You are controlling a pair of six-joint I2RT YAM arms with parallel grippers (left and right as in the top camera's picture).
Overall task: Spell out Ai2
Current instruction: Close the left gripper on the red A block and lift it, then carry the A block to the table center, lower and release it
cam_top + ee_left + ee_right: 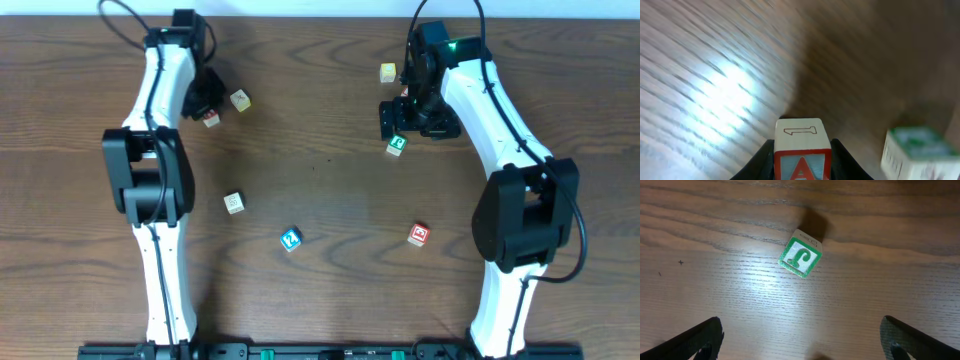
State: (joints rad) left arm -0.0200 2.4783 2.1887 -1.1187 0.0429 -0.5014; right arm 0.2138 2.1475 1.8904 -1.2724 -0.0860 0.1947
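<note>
The red A block (pixel 801 145) is sitting clamped between the fingers of the left hand (pixel 802 170), letter facing the lens, probably being held ready to start the word. In the right wrist view, the right hand (pixel 802 337) is hanging wide open over the green block (pixel 800 256), which is lying askew on the worktop (pixel 715 290), seemingly lining up a grasp. Overhead, the blue 2 block (pixel 290 239) is lying front-centre, well apart from both arms

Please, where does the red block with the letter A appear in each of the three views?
Overhead: the red A block is at upper left, at the left gripper tips.
Left wrist: bottom centre, between the fingers.
Right wrist: not in it.
Shared landmark: the pale block just beside it.
</note>
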